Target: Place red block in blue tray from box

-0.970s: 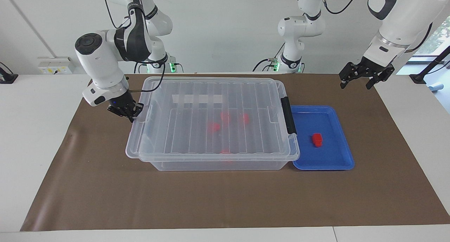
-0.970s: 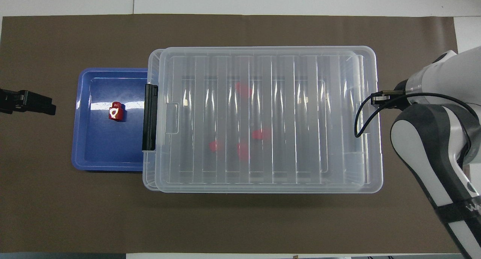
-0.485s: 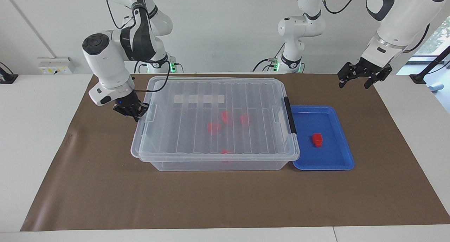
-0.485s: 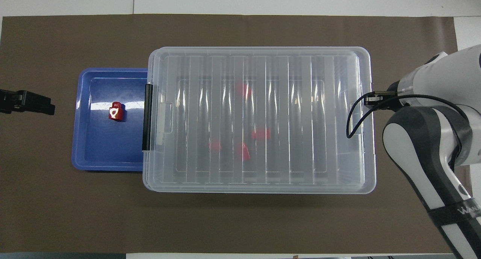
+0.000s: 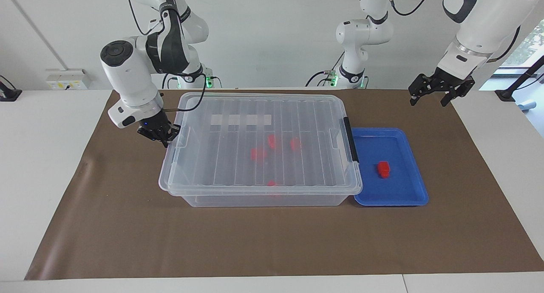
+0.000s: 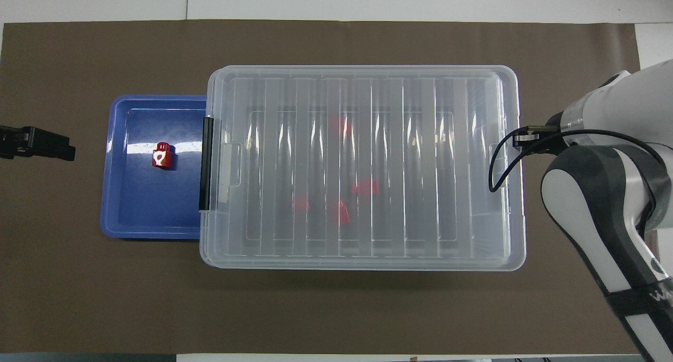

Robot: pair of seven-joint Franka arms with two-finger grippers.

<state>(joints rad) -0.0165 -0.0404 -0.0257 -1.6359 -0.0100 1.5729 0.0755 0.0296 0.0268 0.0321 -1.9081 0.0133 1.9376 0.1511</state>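
Observation:
The clear box (image 5: 255, 198) stands mid-table with its ribbed lid (image 6: 368, 89) lying flat on it. Several red blocks (image 5: 257, 153) show blurred through the lid. Beside the box's black latch (image 5: 351, 140), toward the left arm's end, lies the blue tray (image 5: 382, 192) (image 6: 136, 215). One red block (image 5: 383, 169) (image 6: 162, 155) rests in the tray. My right gripper (image 5: 163, 137) is shut on the lid's rim at the box's other end; in the overhead view the arm partly hides it. My left gripper (image 5: 442, 93) (image 6: 39, 144) waits open in the air, over the mat's edge next to the tray.
A brown mat (image 5: 127, 233) covers the table under the box and tray. White table (image 5: 38, 165) lies bare at both ends. A white label strip (image 5: 240, 120) shows on the box.
The lid slid square onto the box. The right gripper moved with it. The left gripper barely shifted.

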